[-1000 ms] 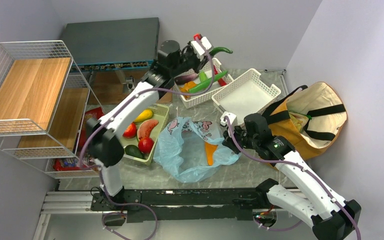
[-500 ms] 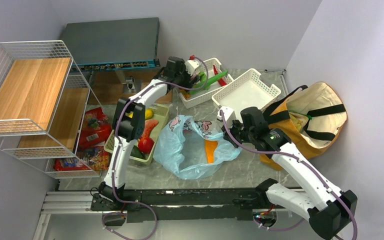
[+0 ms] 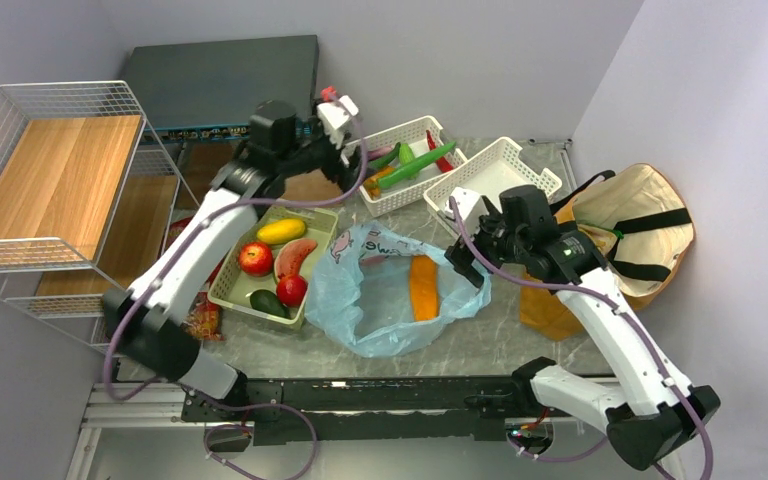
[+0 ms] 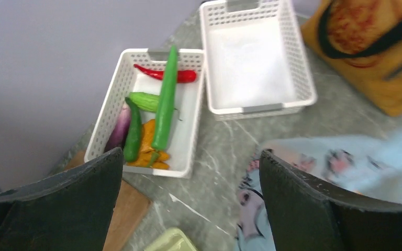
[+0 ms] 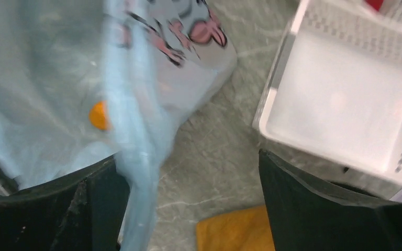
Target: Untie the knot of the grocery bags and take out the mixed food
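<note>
You're at the emptying step: the carrot (image 3: pixel 422 288) lies inside the open blue bag (image 3: pixel 370 330) mid-table, the left gripper (image 4: pixel 189 157) and right gripper (image 5: pixel 186 167) are both spread wide and pinching nothing, so next reach one in for it.

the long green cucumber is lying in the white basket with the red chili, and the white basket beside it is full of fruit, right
Not quite. The neighbouring white basket is empty, not full of fruit; the left wrist view shows its bare floor. The long green cucumber does lie in the vegetable basket with the red chili.
</note>
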Controlling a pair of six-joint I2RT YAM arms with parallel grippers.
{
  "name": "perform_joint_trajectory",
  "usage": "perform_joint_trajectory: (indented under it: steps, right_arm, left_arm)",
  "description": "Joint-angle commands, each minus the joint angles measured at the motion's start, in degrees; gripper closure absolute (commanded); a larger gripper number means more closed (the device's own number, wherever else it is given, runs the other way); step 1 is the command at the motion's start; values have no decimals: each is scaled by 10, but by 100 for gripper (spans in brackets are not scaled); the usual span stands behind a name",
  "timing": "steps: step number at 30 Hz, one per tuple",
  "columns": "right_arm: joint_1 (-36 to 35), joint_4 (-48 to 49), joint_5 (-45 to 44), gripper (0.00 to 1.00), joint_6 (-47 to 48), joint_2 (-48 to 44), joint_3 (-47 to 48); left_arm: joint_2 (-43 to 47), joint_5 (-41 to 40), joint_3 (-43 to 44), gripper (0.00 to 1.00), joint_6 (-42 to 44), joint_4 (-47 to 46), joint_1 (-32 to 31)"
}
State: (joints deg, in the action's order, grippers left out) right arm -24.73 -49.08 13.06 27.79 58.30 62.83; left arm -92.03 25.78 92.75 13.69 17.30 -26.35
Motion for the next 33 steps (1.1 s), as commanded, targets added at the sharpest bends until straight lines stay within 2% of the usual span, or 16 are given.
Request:
perform_joint_trajectory:
  steps: [1, 6, 11, 13, 15, 19, 21, 24, 27, 29, 33]
  right_arm:
    - [-48, -91, 83, 11, 48, 9, 116]
    - [-175, -118, 103, 11, 74, 53, 186]
    - [-281, -110, 59, 17, 157, 109, 199]
    - [-296, -91, 45, 17, 172, 118, 192]
    - [-296, -77, 17, 15, 145, 133, 201]
    - [-257, -91, 22, 11, 102, 125, 207]
    - [-254, -98, 47, 20, 121, 94, 190]
    - [-271, -74, 78, 51, 148, 59, 153]
    - [-300, -97, 86, 71, 146, 132, 195]
    - [-308, -124, 106, 79, 137, 198, 247]
    - [-311, -76, 51, 81, 144, 196, 148]
  left_arm:
    - [98, 74, -125, 1, -51, 20, 0]
    - [161, 102, -214, 1, -76, 60, -1]
    - [207, 88, -274, 0, -101, 43, -1]
    - [220, 75, -291, 1, -110, 40, -1]
    - [226, 58, -308, 1, -105, 45, -1]
    - [221, 32, -323, 1, -98, 61, 0]
    - [219, 33, -328, 1, -100, 61, 0]
    - [215, 47, -336, 1, -118, 46, 0]
    - [202, 61, -337, 5, -133, 34, 0]
    - [194, 52, -328, 7, -133, 39, 1]
    - [192, 40, -324, 12, -153, 48, 9]
